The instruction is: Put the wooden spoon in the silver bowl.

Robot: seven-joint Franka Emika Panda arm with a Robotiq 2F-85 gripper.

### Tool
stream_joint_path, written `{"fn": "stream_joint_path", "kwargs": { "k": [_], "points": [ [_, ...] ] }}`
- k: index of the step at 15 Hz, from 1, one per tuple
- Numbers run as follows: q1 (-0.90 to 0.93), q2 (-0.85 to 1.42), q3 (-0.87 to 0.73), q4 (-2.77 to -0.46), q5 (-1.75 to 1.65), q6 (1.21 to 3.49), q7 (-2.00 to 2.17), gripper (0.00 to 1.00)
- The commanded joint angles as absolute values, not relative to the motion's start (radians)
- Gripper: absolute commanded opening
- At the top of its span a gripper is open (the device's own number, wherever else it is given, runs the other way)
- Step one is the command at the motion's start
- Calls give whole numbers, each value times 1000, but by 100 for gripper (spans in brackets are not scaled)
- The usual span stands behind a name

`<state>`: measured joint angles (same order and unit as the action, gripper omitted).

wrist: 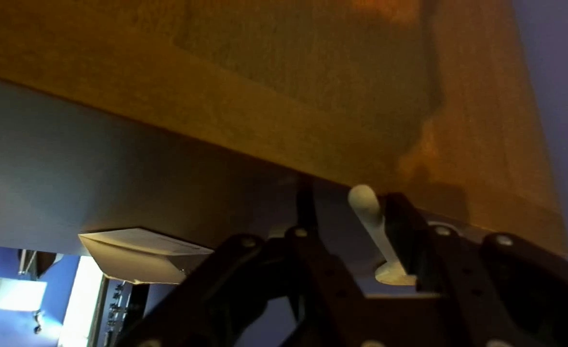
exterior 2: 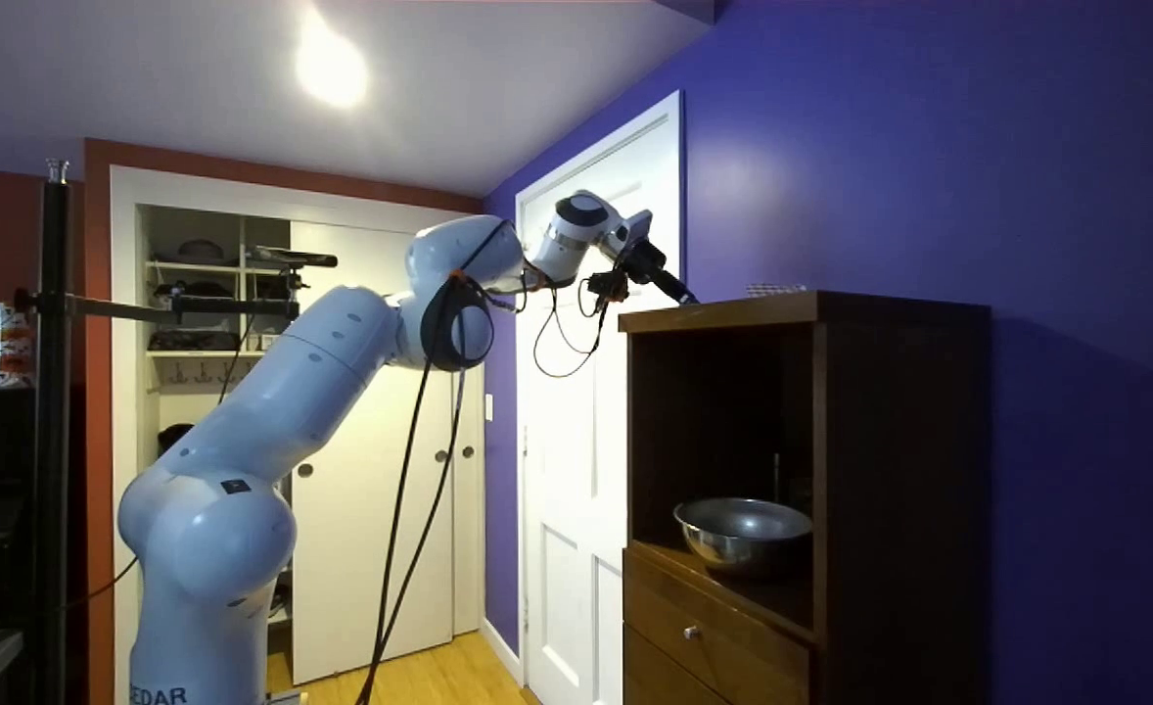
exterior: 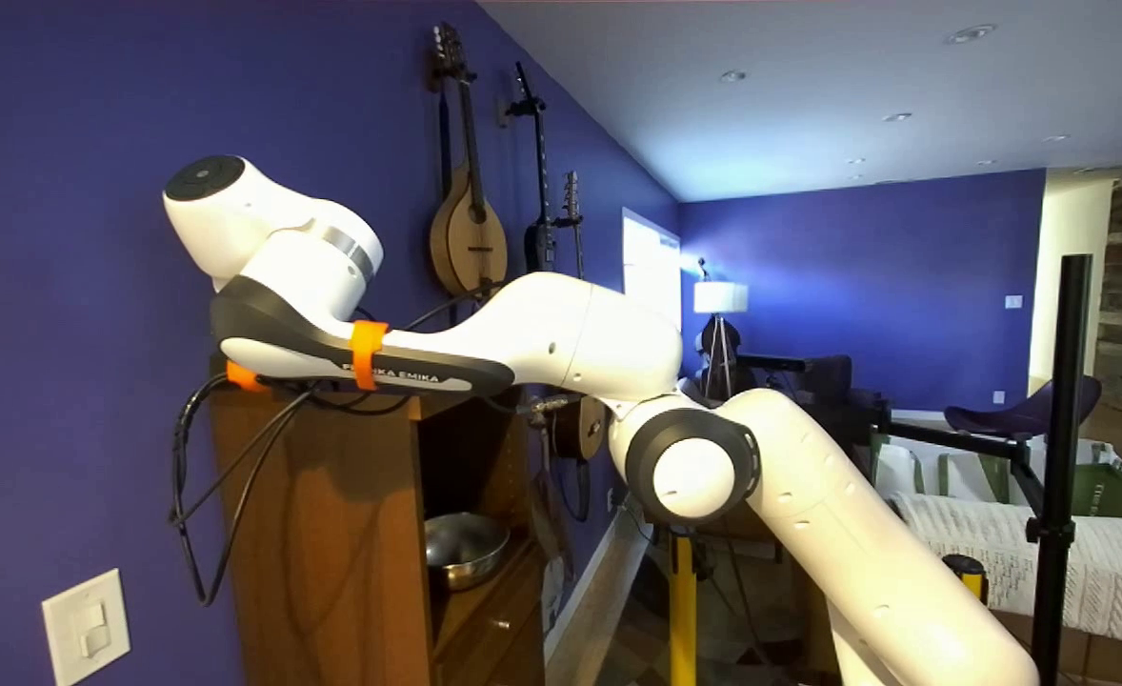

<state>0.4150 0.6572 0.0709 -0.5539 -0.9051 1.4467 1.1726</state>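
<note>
The wooden spoon shows in the wrist view, its pale handle end toward the cabinet's top edge and its oval scoop partly hidden behind a finger. It appears to lie on the cabinet top. My gripper is open around the spoon, with the handle close against the right-hand finger and a gap to the left-hand one. Whether that finger touches it I cannot tell. In an exterior view the gripper is low at the cabinet top. The silver bowl stands in the cabinet's open compartment and also shows in an exterior view.
The brown wooden cabinet stands against the purple wall, with drawers below its open compartment. A folded pale paper or carton lies on its top. Black cables hang in loops from the arm. A white door is beside the cabinet.
</note>
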Motion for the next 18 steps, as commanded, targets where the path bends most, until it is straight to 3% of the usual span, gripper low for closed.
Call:
{"fn": "stream_joint_path", "kwargs": {
  "k": [1,3,13,15,18],
  "points": [
    [420,675,75,-511,-893,1419,1120,11],
    [423,669,80,-510,-889,1404,1096,0],
    [428,610,109,-479,-866,1293,1001,3],
    [466,640,42,-373,-798,1265,949,3],
    [485,553,16,-431,-720,1291,912,3]
  ]
}}
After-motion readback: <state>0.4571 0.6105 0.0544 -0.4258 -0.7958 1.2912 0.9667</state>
